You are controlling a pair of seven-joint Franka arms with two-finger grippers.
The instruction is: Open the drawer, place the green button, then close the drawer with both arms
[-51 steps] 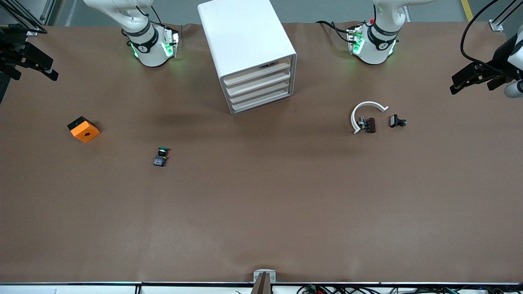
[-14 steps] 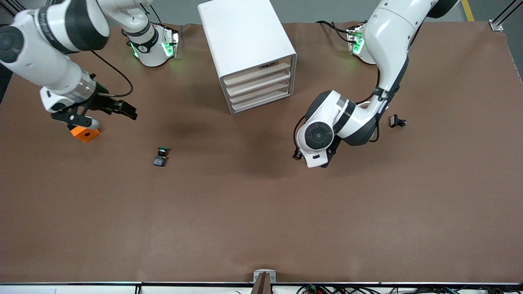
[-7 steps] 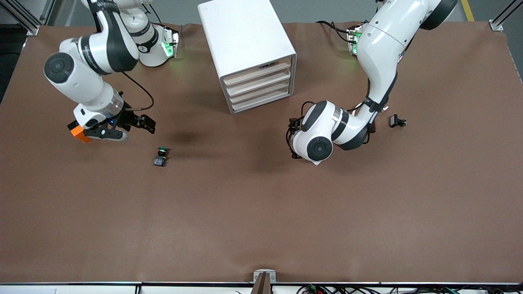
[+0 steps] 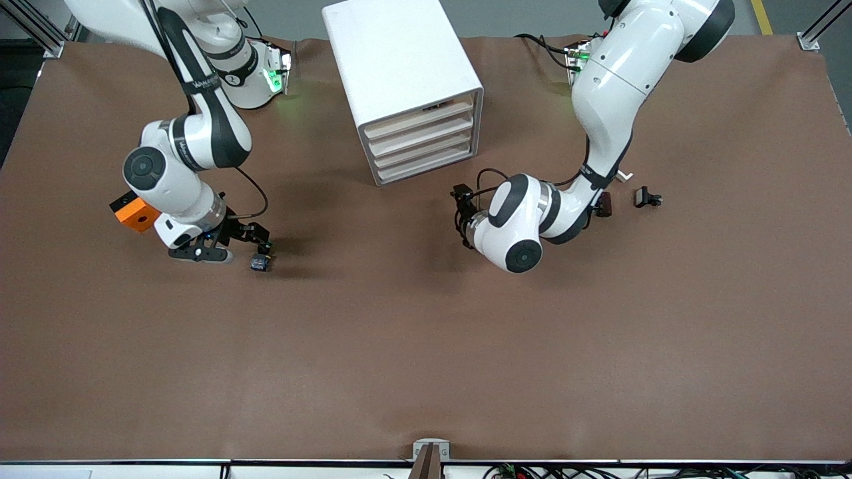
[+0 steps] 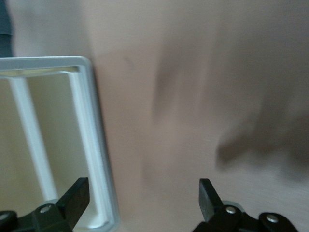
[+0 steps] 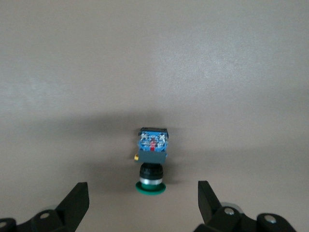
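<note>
**Both arms close in on their targets**

Within a second the right gripper (image 4: 256, 241) has swung from the orange cube (image 4: 136, 214) to hang over the button (image 4: 260, 263), left of centre in the front view, fingers apart, nothing held. The left gripper (image 4: 460, 209), also spread, has turned toward the cabinet (image 4: 399, 73) at top centre. Drawer (image 4: 419, 120) not yet opened; both grasps look imminent.

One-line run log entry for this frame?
right gripper: open, over button | left gripper: open, in front of cabinet | drawers: all closed | button: on table, not gripped
</note>
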